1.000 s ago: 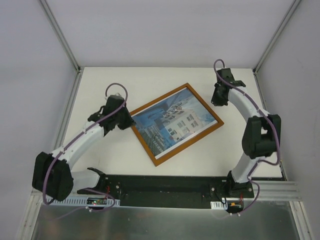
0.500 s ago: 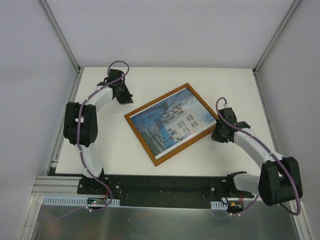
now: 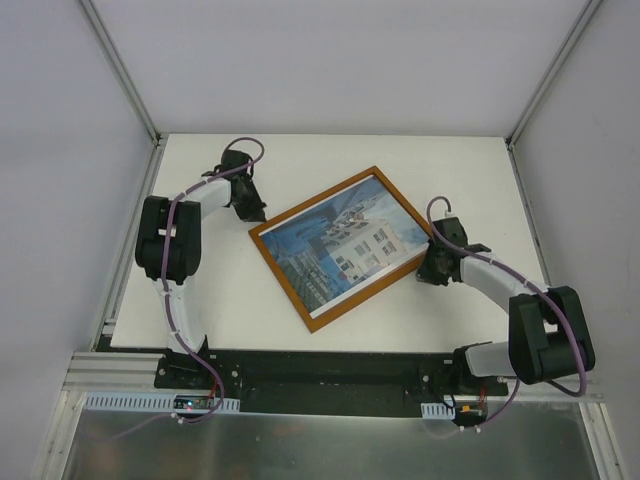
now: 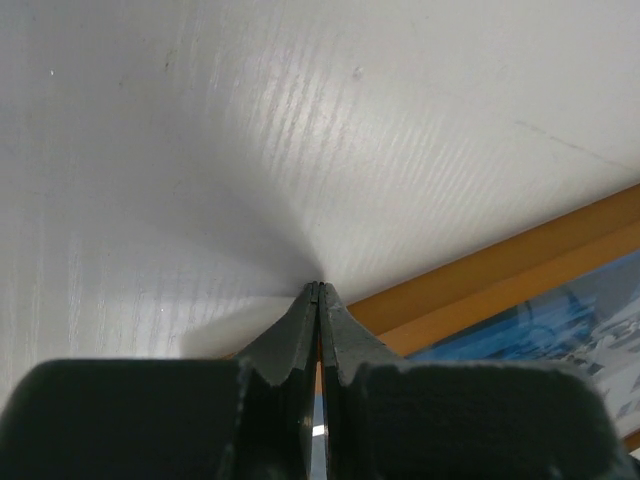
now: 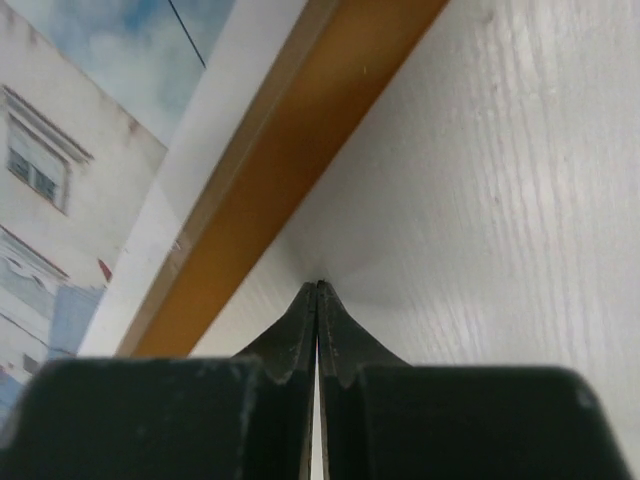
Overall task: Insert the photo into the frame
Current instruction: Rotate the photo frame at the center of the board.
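Note:
The orange-brown wooden frame lies flat and slanted in the middle of the white table, with the photo of white buildings and blue sky showing inside it. My left gripper is shut and empty, its tips on the table just outside the frame's left corner; the left wrist view shows the frame rail beside the closed tips. My right gripper is shut and empty on the table next to the frame's right corner; the right wrist view shows the rail and photo to the left of the tips.
The white table is walled by grey panels left, right and behind, with aluminium posts at the corners. A black base rail runs along the near edge.
The left arm swung from beside the frame's left corner a little toward the back and has come back down toward that corner. The right arm moved from farther back to the frame's right corner.

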`<act>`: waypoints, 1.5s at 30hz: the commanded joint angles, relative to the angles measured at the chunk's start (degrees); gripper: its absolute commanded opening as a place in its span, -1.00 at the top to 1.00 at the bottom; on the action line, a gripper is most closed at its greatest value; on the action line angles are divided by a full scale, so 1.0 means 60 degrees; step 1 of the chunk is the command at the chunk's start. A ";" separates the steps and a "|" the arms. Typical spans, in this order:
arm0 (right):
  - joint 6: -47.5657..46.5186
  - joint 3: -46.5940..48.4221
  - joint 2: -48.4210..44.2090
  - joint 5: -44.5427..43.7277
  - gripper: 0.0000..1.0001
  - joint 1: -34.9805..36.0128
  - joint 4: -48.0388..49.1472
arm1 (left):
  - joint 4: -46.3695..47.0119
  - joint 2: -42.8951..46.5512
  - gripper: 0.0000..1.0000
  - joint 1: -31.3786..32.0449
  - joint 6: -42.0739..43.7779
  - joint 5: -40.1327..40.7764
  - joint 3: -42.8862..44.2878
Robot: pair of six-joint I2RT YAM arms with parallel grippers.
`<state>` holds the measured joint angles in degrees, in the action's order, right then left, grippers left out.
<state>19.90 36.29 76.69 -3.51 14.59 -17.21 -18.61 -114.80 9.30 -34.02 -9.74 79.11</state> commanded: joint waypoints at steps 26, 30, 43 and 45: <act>-0.0270 0.4324 0.4212 0.1464 0.99 -0.0059 -0.0267 | 0.2970 0.4486 1.00 0.2303 -0.2123 0.0173 -0.6579; -0.0211 0.3519 0.3744 0.1420 0.99 -0.0014 0.0070 | 0.2970 0.4456 1.00 0.2259 -0.2064 0.0143 -0.6447; 0.0023 0.1071 0.1458 0.1098 0.99 0.0308 0.0804 | 0.2955 0.4807 1.00 0.2010 -0.1859 -0.0091 -0.6652; -0.0079 0.1070 0.1370 0.0966 0.99 0.0293 0.0701 | 0.2955 0.4895 1.00 0.2010 -0.1888 -0.0135 -0.6681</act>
<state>18.92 43.66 86.98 0.86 15.33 -11.53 -1.26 -87.66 20.95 -45.82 -8.78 40.27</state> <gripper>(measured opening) 0.007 0.000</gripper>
